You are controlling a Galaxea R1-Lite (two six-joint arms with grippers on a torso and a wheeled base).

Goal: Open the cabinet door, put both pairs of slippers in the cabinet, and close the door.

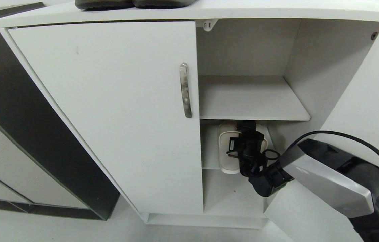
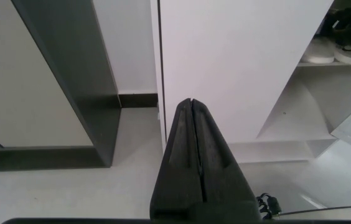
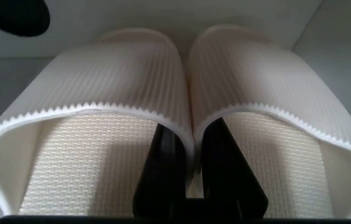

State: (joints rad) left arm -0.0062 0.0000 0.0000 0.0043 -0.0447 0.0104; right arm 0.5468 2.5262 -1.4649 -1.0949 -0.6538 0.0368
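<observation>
Two white slippers [image 1: 227,161], one pair, sit side by side in the compartment under the upper shelf [image 1: 250,97], on the open right half of the cabinet [image 1: 109,134]. Toes point toward the back. I can't tell if they rest on a board or hang in the grip.

My right gripper [image 1: 247,134] is in there with them. From the right wrist I see one finger [image 3: 163,168] inside the left slipper [image 3: 101,93] and the other inside the right slipper [image 3: 262,81]. The jaws are nearly together, pinching the two touching inner walls between them.

Two dark slippers [image 1: 103,3], the second pair, lie on the cabinet top at the far edge, well apart from the white ones, touching each other.

There are two doors. The left door [image 1: 115,84] is flush shut, with one metal handle [image 1: 185,90] upright near its inner edge. The right door [image 1: 374,101] is swung out wide, beside my right arm.

My left gripper [image 2: 191,107] hangs low in front of the shut door, over the floor [image 2: 70,193]. Its jaws are pressed fully together with nothing between them and touch nothing. From the left wrist the white pair [image 2: 320,55] shows inside the open half.
</observation>
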